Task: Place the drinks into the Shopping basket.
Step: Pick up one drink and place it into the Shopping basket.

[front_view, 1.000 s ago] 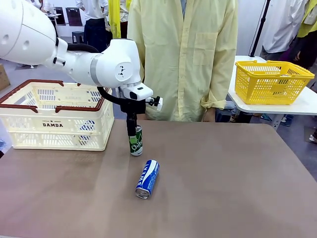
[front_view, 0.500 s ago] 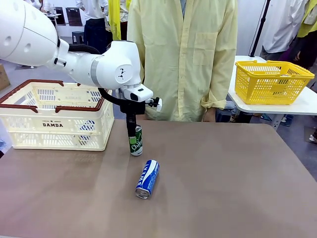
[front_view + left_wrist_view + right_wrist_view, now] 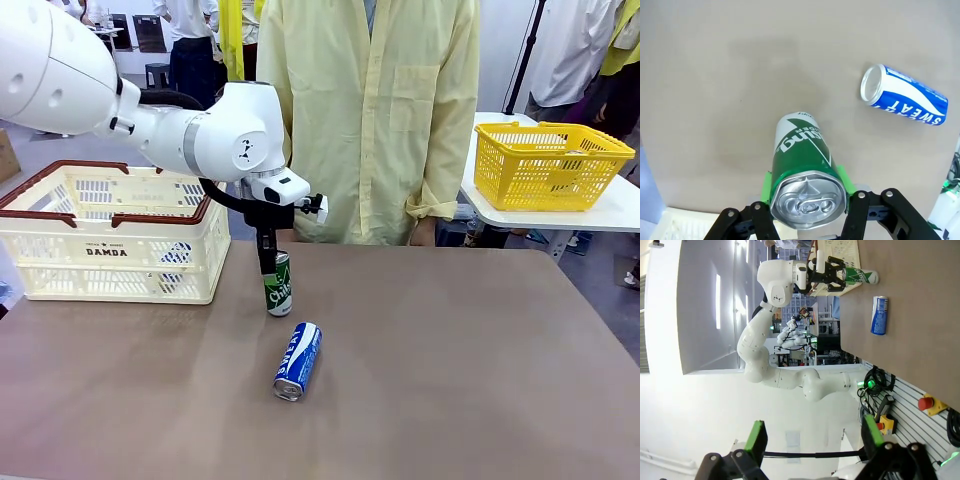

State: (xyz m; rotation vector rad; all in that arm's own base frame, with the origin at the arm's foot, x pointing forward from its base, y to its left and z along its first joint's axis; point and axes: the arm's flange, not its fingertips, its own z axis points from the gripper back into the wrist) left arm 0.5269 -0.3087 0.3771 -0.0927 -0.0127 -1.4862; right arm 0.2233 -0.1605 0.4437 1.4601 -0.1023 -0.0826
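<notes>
Front view: green can point(image 3: 279, 295) amid bare tabletop point(image 3: 480, 380).

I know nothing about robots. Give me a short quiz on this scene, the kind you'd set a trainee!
1. True or false: the blue-and-white aluminium can stands upright on the brown table.
2. Pick one. The left gripper is shut on: A) the green aluminium can; B) the blue-and-white can; C) nothing.
3. Fill in: the jaws of the right gripper stand ____.

Key: 1. False, it lies on its side. 2. A. 3. Open.
</notes>
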